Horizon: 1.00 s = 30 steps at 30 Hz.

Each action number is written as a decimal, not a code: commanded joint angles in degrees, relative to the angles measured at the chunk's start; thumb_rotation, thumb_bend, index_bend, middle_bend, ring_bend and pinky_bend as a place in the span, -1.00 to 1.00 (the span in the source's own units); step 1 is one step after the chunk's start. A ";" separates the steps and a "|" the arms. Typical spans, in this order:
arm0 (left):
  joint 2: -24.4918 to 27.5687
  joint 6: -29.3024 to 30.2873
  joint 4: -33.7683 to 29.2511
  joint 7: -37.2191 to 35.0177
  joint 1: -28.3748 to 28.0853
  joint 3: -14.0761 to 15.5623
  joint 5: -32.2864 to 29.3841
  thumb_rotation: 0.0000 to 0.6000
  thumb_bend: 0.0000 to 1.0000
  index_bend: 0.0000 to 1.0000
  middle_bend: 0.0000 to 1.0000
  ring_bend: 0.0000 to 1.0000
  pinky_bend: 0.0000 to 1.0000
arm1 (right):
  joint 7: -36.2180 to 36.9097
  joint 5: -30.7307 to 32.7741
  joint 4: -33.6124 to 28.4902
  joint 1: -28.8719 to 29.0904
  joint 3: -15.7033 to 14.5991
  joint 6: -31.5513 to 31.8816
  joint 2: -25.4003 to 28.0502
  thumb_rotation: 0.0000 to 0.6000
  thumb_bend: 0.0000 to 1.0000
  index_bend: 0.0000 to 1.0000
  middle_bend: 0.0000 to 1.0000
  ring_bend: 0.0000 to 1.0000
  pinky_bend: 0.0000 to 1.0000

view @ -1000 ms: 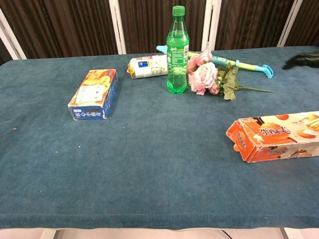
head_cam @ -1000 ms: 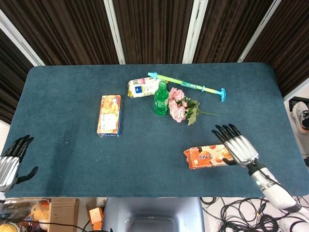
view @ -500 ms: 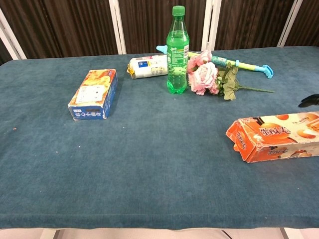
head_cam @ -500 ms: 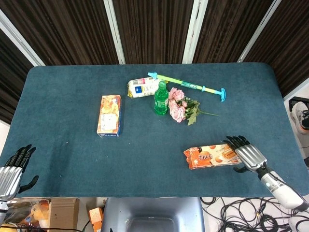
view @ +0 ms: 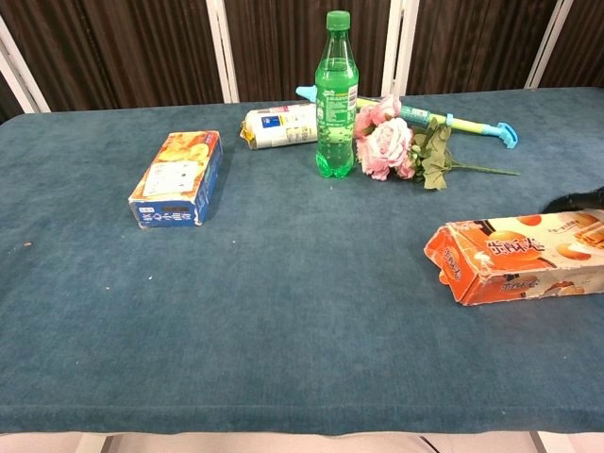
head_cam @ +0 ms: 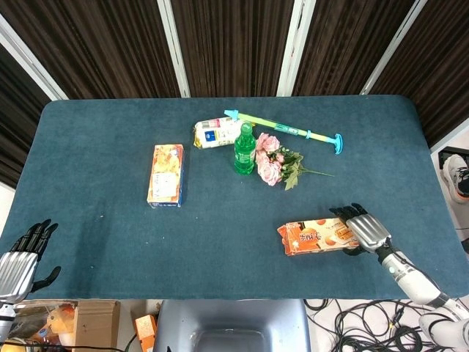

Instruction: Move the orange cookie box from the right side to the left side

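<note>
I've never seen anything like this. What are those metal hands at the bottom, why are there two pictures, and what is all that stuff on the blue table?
Those are a robot's two hands, steered remotely by a person. One picture looks down from its head, the other forward from its chest. On the table lie an orange cookie box, a second box, a white packet, a green bottle standing upright, pink flowers and a long turquoise stick. The right hand is closing around the cookie box's end, meant to carry it leftward. The left hand waits open above the table's near left corner.
</note>
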 commanded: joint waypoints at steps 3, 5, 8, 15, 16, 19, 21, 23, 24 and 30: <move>0.69 -0.03 -1.17 0.35 0.22 0.66 0.83 1.00 -0.41 -1.00 -0.95 -0.94 -0.60 | -1.98 -0.54 -0.31 -0.75 -0.09 1.53 -0.35 1.00 -0.52 0.42 0.25 0.27 0.24; 1.05 0.16 -1.84 0.16 0.17 1.00 1.73 1.00 -0.41 -1.00 -0.95 -0.94 -0.60 | -1.83 -1.34 -1.13 -1.12 0.20 3.55 -0.12 1.00 -0.51 0.46 0.29 0.30 0.26; 1.94 0.51 -3.76 -2.67 -0.37 1.70 4.21 1.00 -0.41 -1.00 -0.95 -0.94 -0.60 | -3.98 -3.22 -3.40 -1.37 1.46 8.21 0.71 1.00 -0.51 0.48 0.30 0.32 0.26; 3.83 -0.65 -9.90 -8.63 -4.87 1.80 10.78 1.00 -0.41 -1.00 -0.98 -0.99 -0.64 | -20.45 -0.91 -21.05 3.35 8.26 7.81 5.17 1.00 -0.51 0.51 0.32 0.34 0.23; 4.08 -1.47 -11.01 -8.03 -5.97 1.28 11.18 1.00 -0.41 -1.00 -0.98 -1.00 -0.65 | -24.03 1.65 -24.65 4.98 10.14 5.79 5.31 1.00 -0.51 0.51 0.32 0.34 0.23; 4.03 -3.77 -14.20 -4.37 -8.61 -0.76 10.84 1.00 -0.42 -1.00 -1.00 -1.00 -0.68 | -33.05 10.41 -31.48 9.59 14.86 1.13 3.40 1.00 -0.51 0.51 0.32 0.34 0.17; 3.77 -5.19 -16.05 -3.21 -10.12 -1.98 10.12 1.00 -0.42 -1.00 -1.00 -1.00 -0.70 | -39.56 15.79 -32.95 12.59 17.14 0.22 0.48 1.00 -0.51 0.51 0.32 0.34 0.10; 3.44 -7.01 -17.52 -1.95 -11.72 -3.40 8.60 1.00 -0.43 -1.00 -1.00 -1.00 -0.71 | -47.49 22.04 -33.14 15.95 18.96 1.11 -4.15 1.00 -0.51 0.51 0.32 0.35 0.08; 3.37 -7.98 -18.15 -1.48 -12.37 -3.94 7.67 1.00 -0.45 -1.00 -1.00 -1.00 -0.71 | -50.46 24.60 -32.88 17.34 19.62 1.95 -6.40 1.00 -0.51 0.52 0.33 0.35 0.08; 3.73 -13.66 -21.87 -3.77 -15.63 -6.34 1.12 1.00 -0.52 -1.00 -1.00 -1.00 -0.73 | -64.50 38.12 -28.91 25.04 21.90 8.56 -19.52 1.00 -0.51 0.54 0.34 0.37 0.03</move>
